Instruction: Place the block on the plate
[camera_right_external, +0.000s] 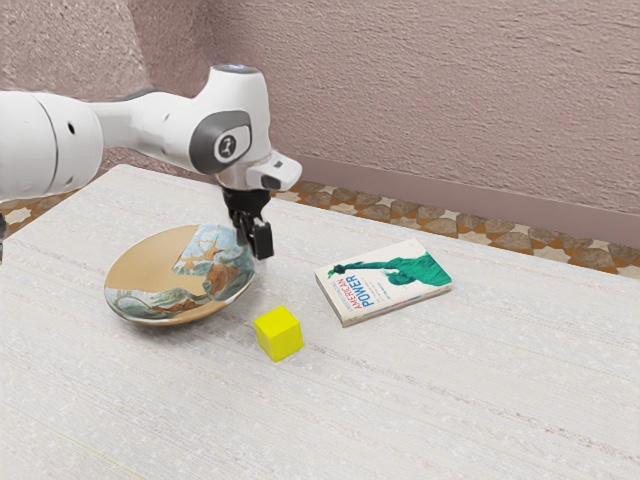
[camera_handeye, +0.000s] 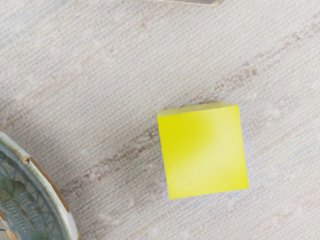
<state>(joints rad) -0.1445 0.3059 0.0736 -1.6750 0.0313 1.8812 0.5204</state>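
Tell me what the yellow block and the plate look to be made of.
The yellow block looks like smooth plastic or painted wood: even colour, soft sheen, no visible grain. The plate seems to be glazed ceramic, judging by its painted pattern and pale rim.

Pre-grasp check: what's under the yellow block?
The yellow block rests on the pale table, which runs right up to its visible bottom edges. The patch directly beneath is covered, so it can't be checked.
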